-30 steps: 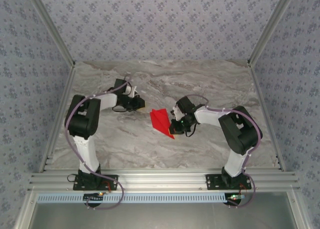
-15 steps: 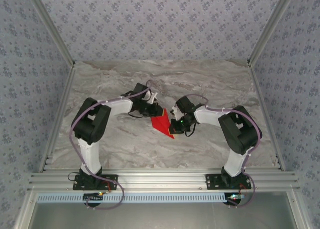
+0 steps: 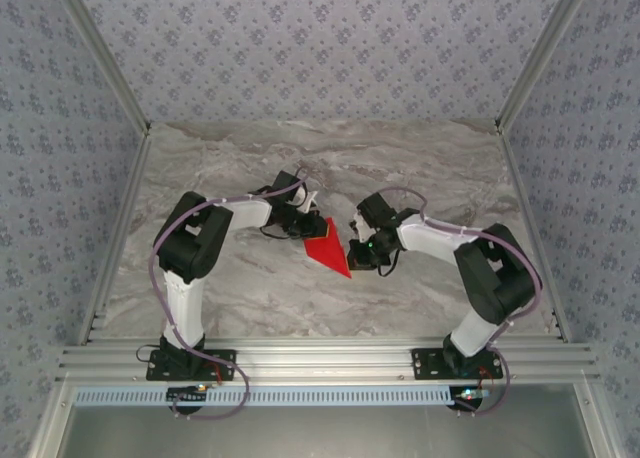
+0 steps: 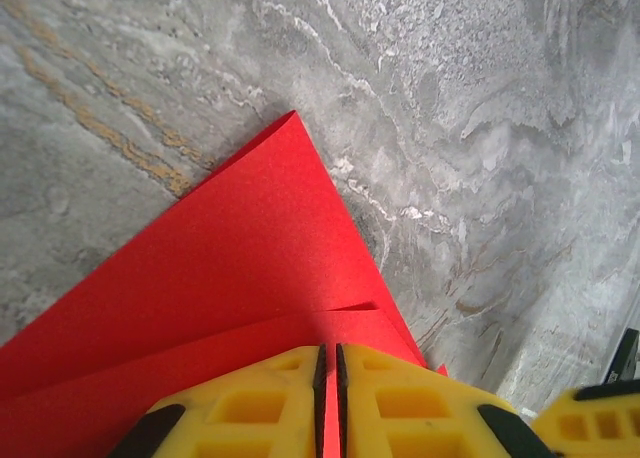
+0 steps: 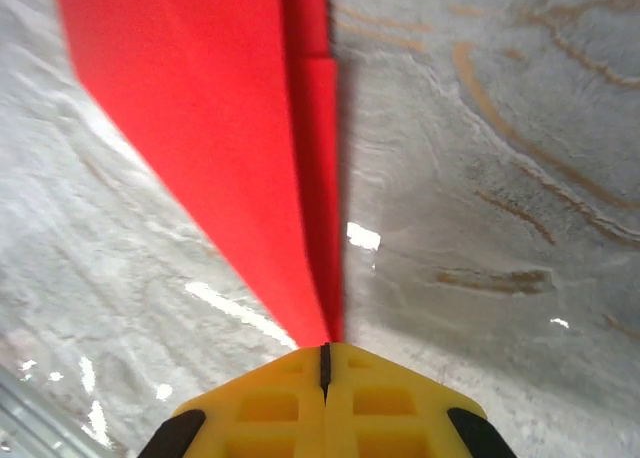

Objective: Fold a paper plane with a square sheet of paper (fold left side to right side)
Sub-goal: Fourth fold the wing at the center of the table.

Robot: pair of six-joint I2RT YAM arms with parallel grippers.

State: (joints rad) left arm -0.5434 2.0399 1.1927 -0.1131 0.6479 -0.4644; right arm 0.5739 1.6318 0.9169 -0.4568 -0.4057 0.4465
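You've got 1 red paper plane [image 3: 326,245] mid-tabletop [image 3: 430,168], btwn 2 arms. Left fingers [image 4: 250,403] are slightly open at its wide far end; right fingers [image 5: 270,403] are shut beside its edge nr the tip.

paper plane [image 3: 326,246] between grippers [image 3: 312,224] [image 3: 353,251], perhaps on table [image 3: 250,288]

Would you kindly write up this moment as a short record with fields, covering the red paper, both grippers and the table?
Object: red plane, folded, sharp point toward the near edge
Position: mid-table, between the two grippers
Left gripper: slightly open at the plane's far end
Right gripper: shut beside the plane's narrow near end
Surface: grey marbled table
Lifted or resting: cannot tell
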